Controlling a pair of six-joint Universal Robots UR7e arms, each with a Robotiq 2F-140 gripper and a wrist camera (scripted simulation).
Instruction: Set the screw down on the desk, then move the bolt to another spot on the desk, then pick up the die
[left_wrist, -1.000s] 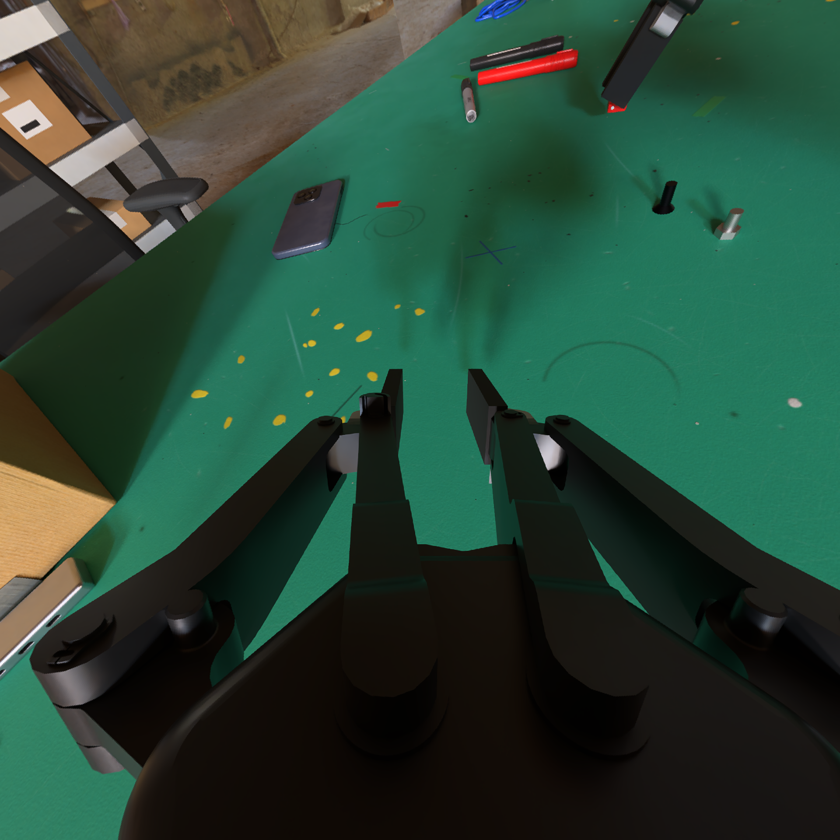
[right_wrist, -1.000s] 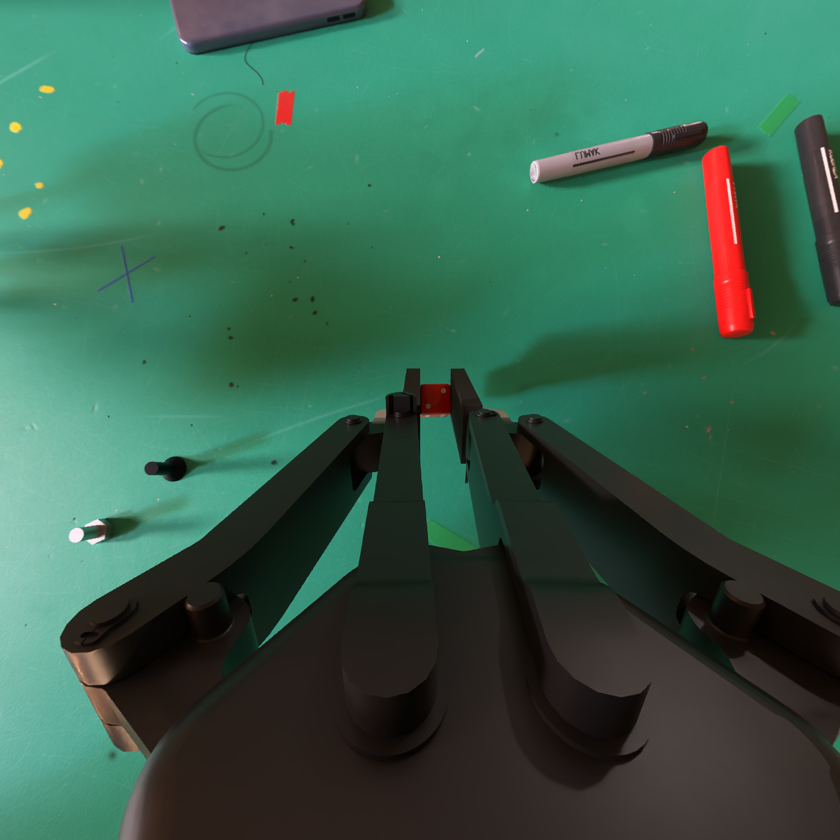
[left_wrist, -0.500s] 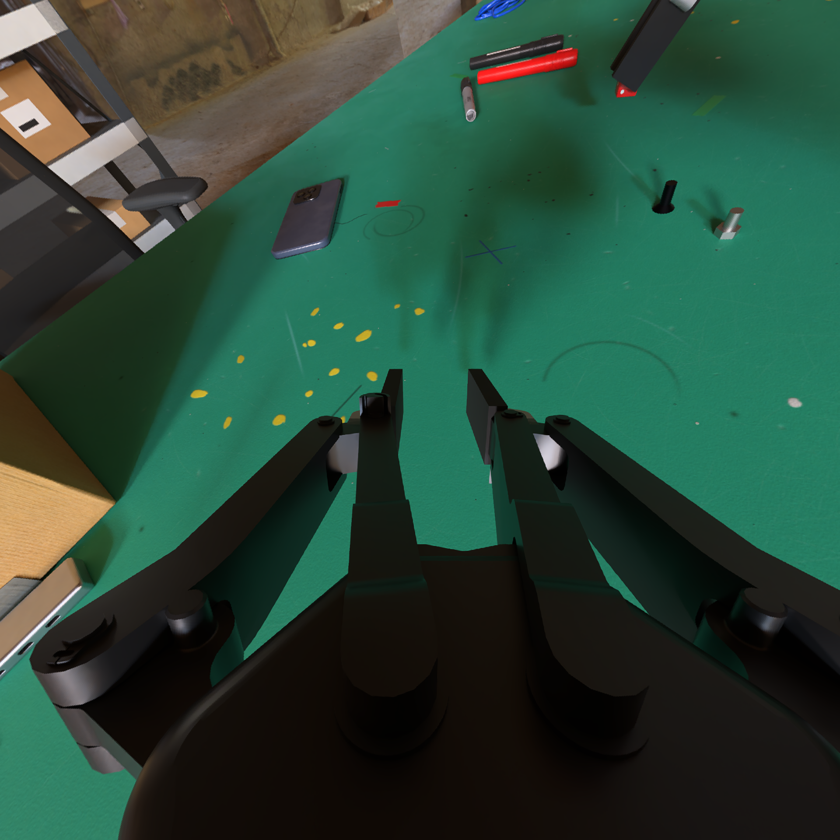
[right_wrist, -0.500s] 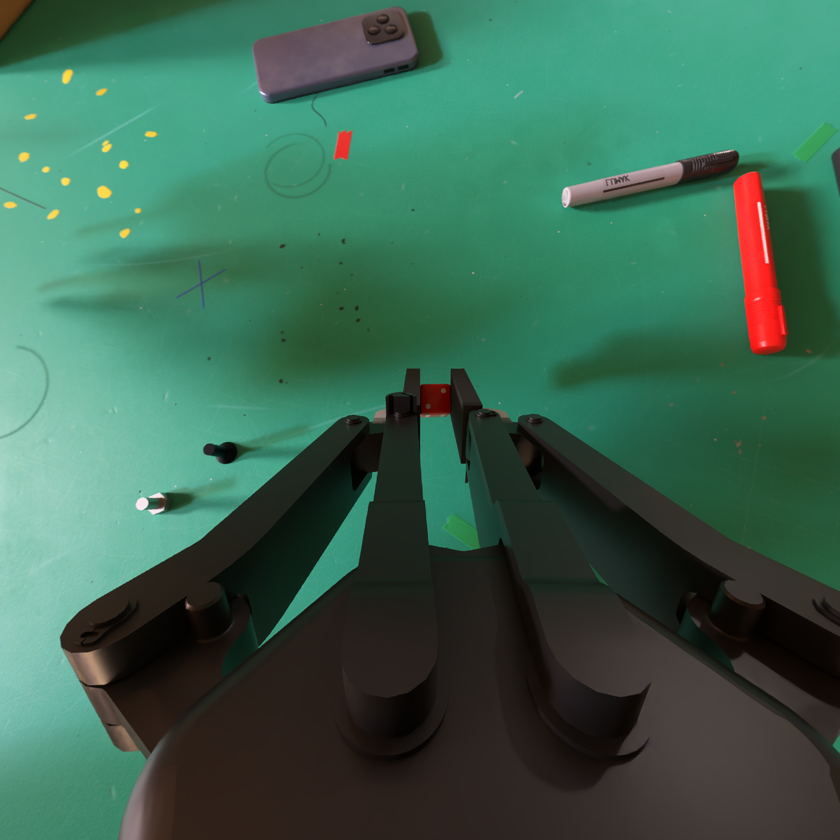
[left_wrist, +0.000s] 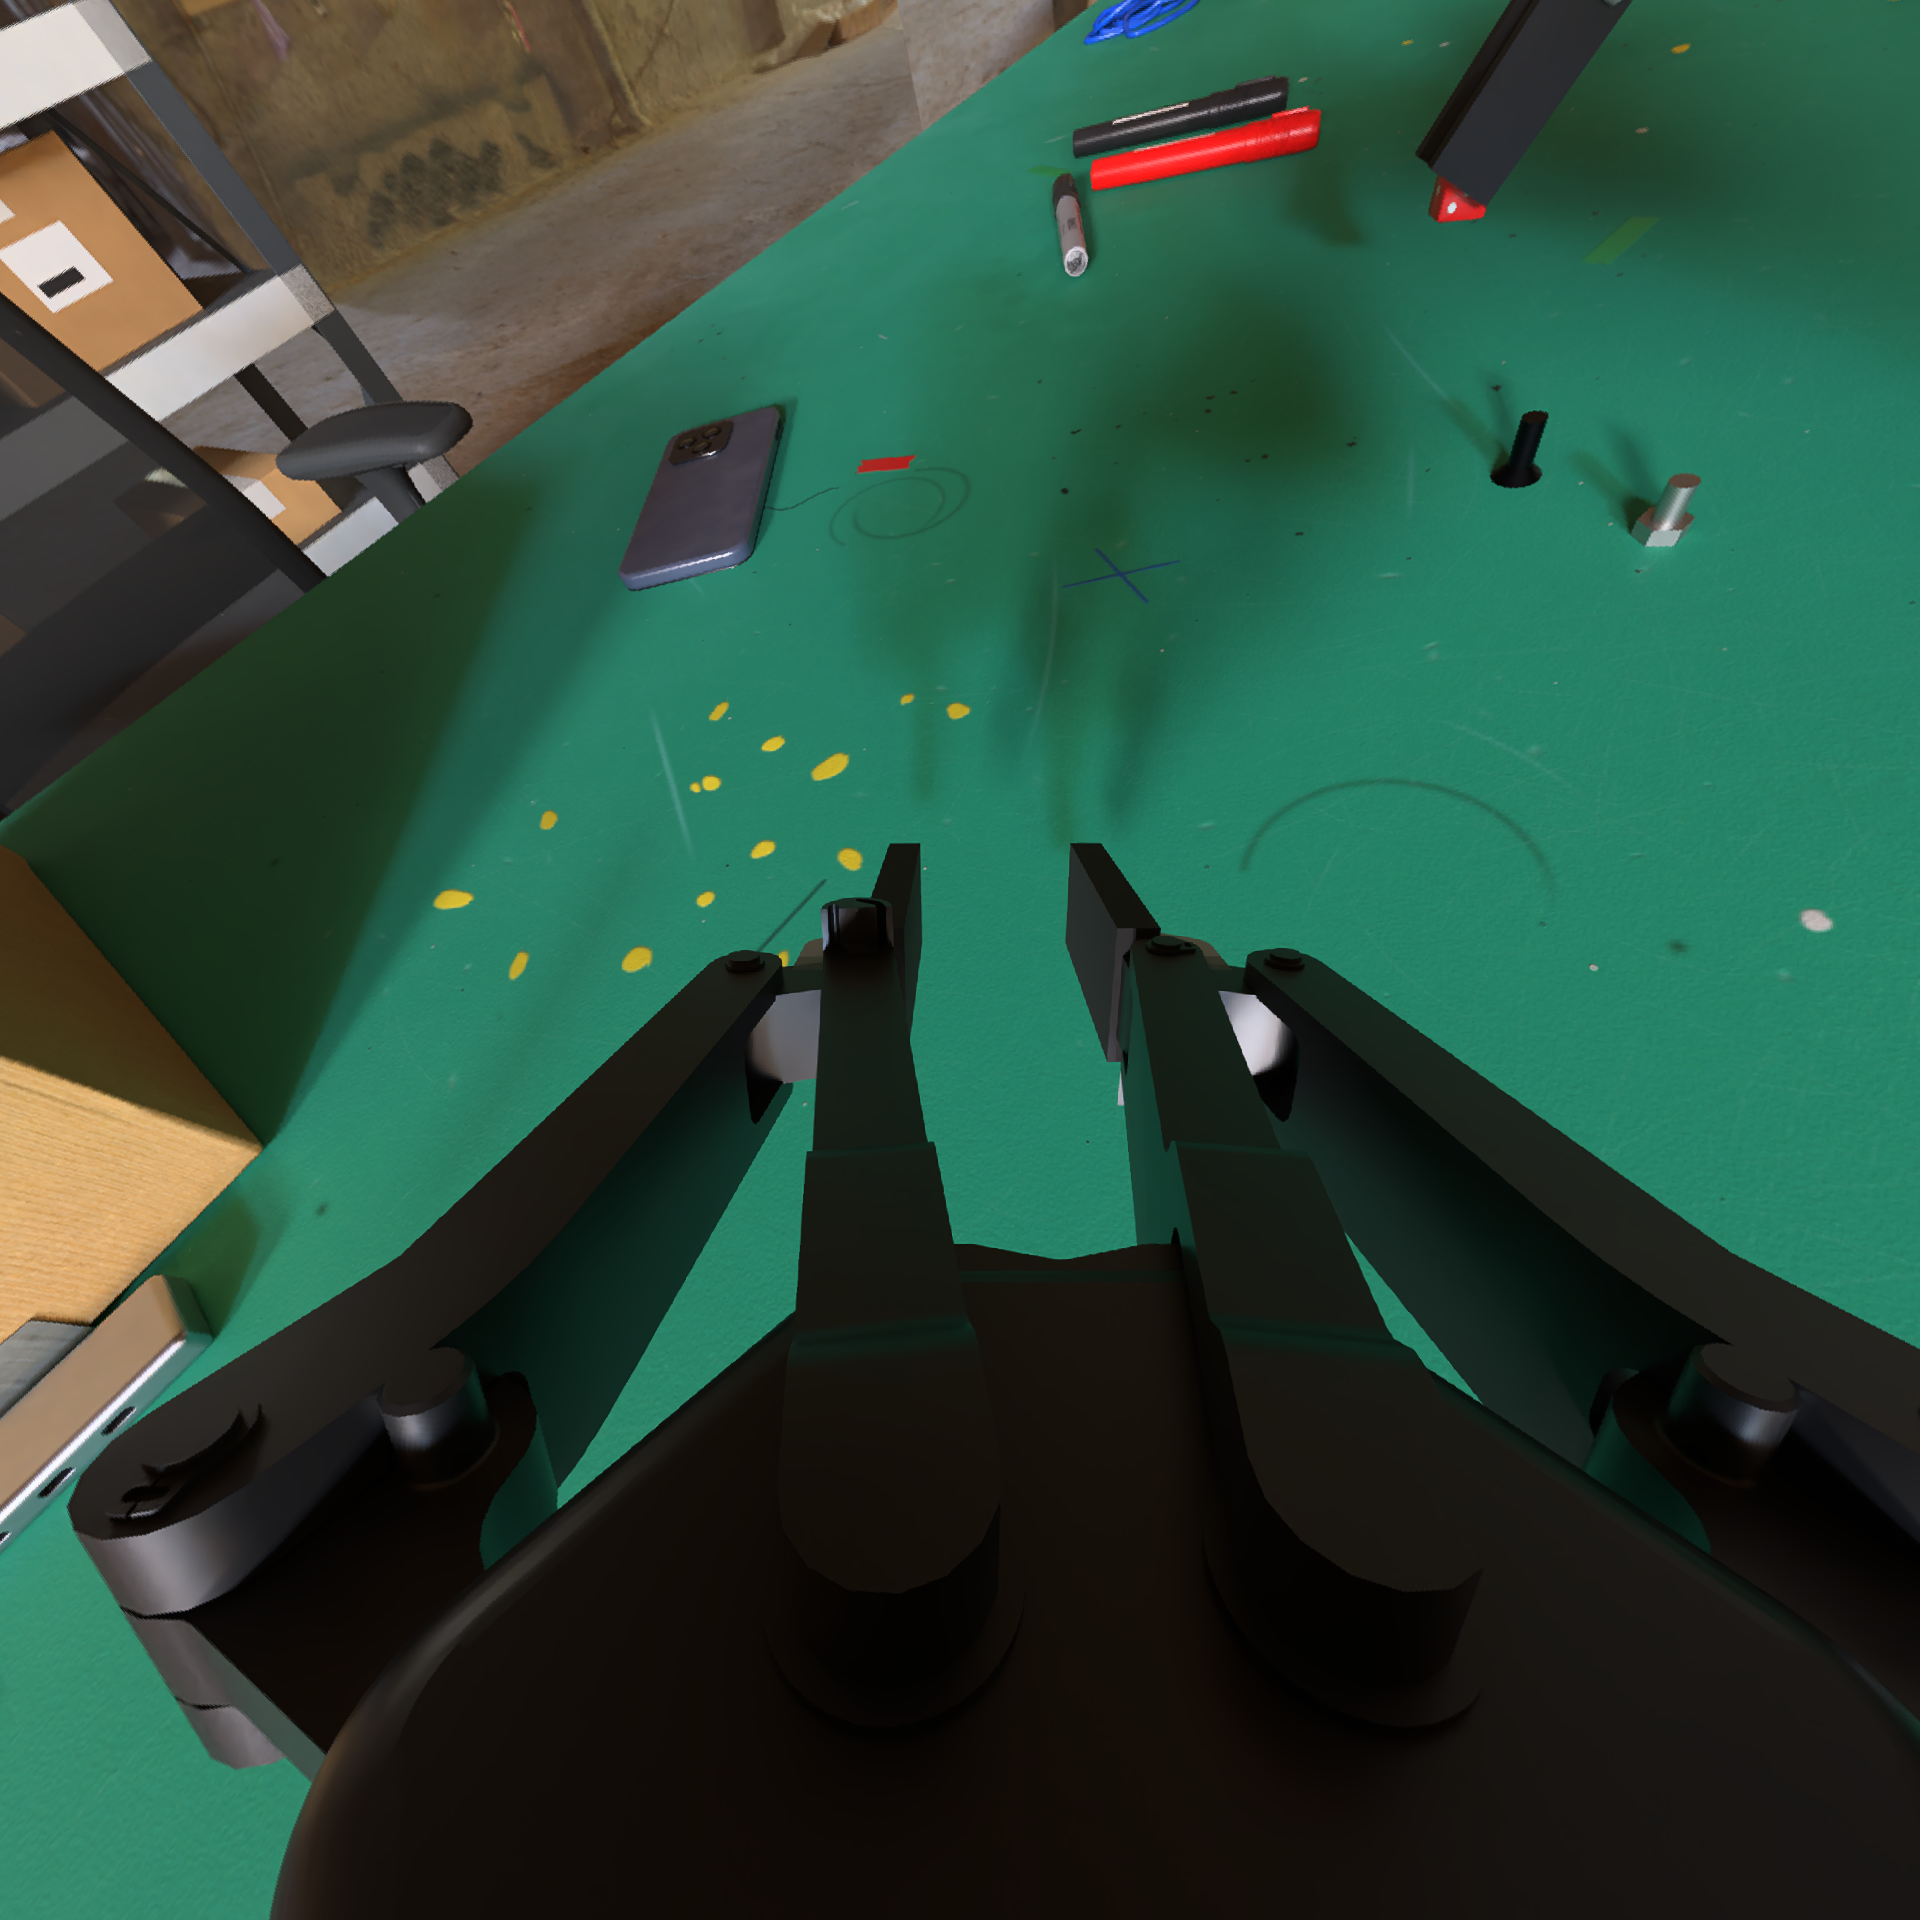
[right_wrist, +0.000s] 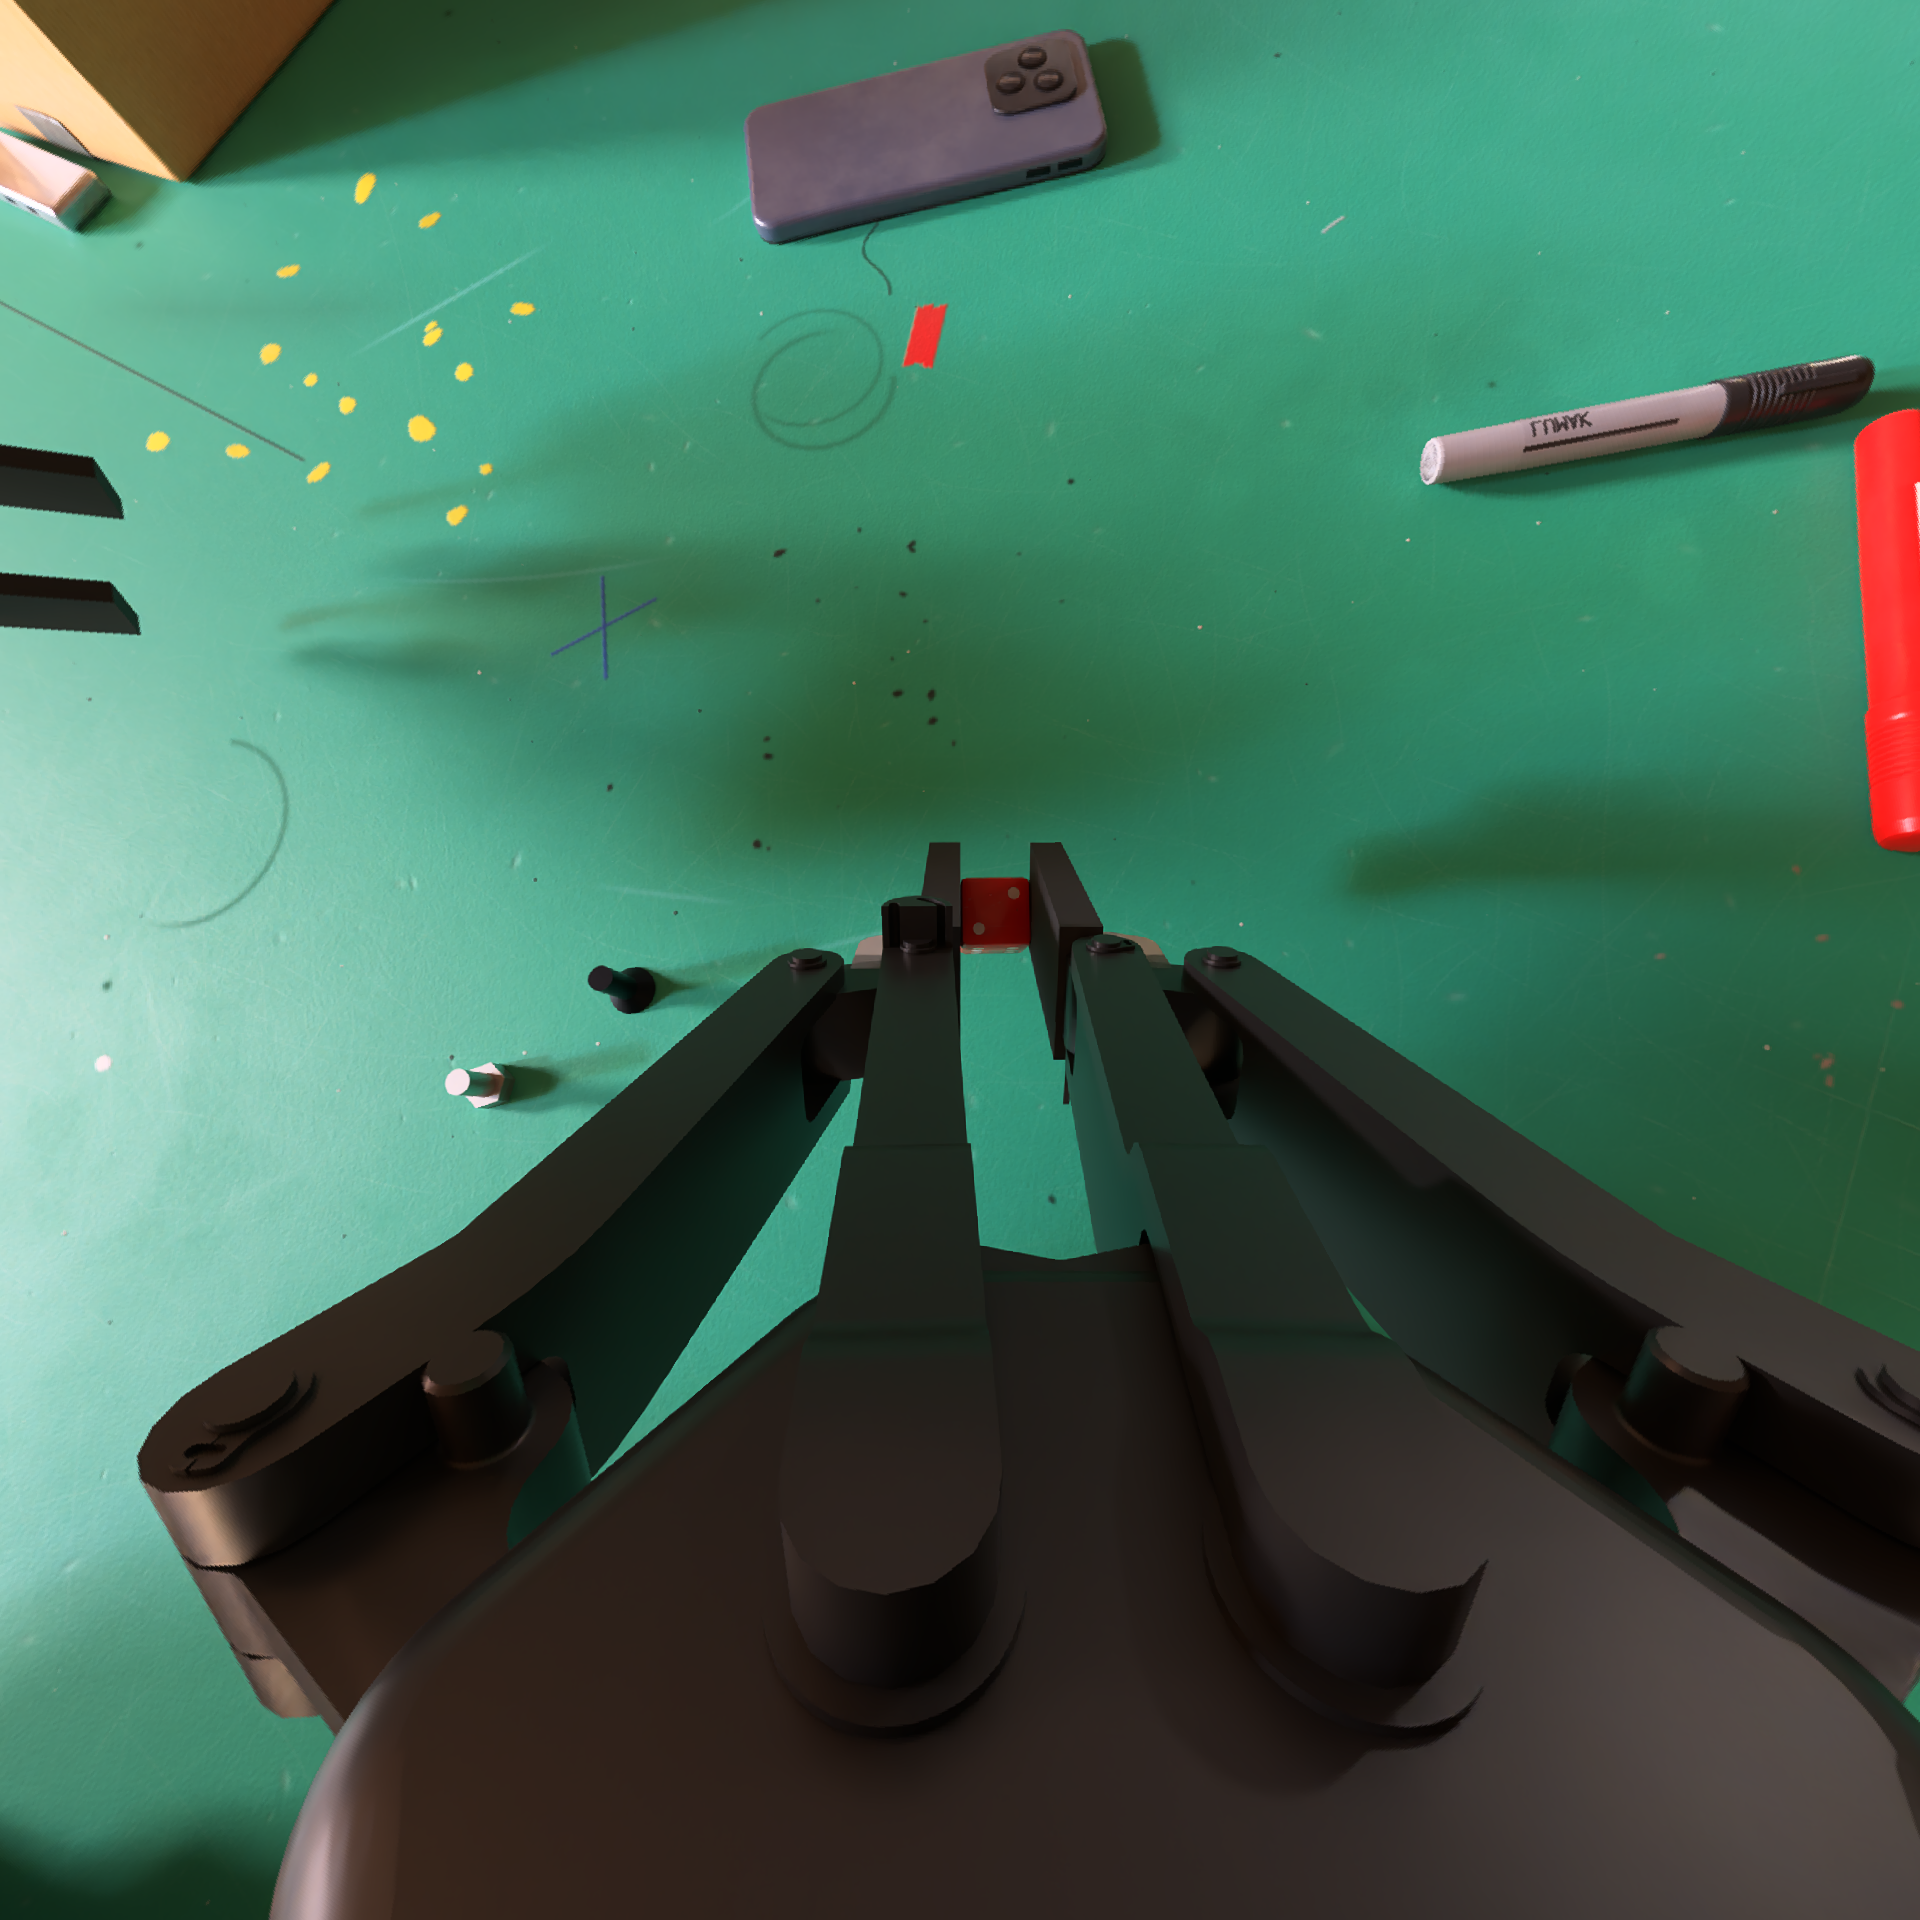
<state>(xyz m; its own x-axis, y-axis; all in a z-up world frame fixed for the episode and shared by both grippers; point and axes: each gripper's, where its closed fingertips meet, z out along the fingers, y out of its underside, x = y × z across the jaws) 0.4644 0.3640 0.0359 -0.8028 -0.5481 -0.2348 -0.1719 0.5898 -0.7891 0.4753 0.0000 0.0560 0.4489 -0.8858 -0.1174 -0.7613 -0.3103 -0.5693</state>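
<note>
1. Plainly, the right gripper (right_wrist: 994, 862) has its fingers (right_wrist: 1051, 883) pinching the die (right_wrist: 994, 912), a small red cube with pale pips, held clear above the green counter (right_wrist: 1351, 1039) at the centre of the right wrist view.
2. The left gripper (left_wrist: 995, 868) is empty, its fingers (left_wrist: 902, 883) spread a little apart over bare counter at mid-frame in the left wrist view.
3. The die looks light, rigid and smooth-faced. Two opposite flat faces give the best hold, as here; being so small, it could probably twist or slip out if the pinch sits off-centre.
4. The screw (right_wrist: 623, 985), black, stands head-down on the counter at lower left of the right wrist view. The bolt (right_wrist: 478, 1084), silvery with a hex head, stands just below and left of it, near but apart. Both seem light and stiff, and likely to roll if tipped.
5. Counted: one die, one screw, one bolt, three markers, namely a grey marker (right_wrist: 1647, 421), a red marker (right_wrist: 1891, 634) and a black marker (left_wrist: 1179, 104), one phone (right_wrist: 925, 135) at upper centre, and one cardboard box (right_wrist: 145, 73) at upper left.
6. By the look of it, the screw and bolt steps are done and the pick-up is about complete.
</note>
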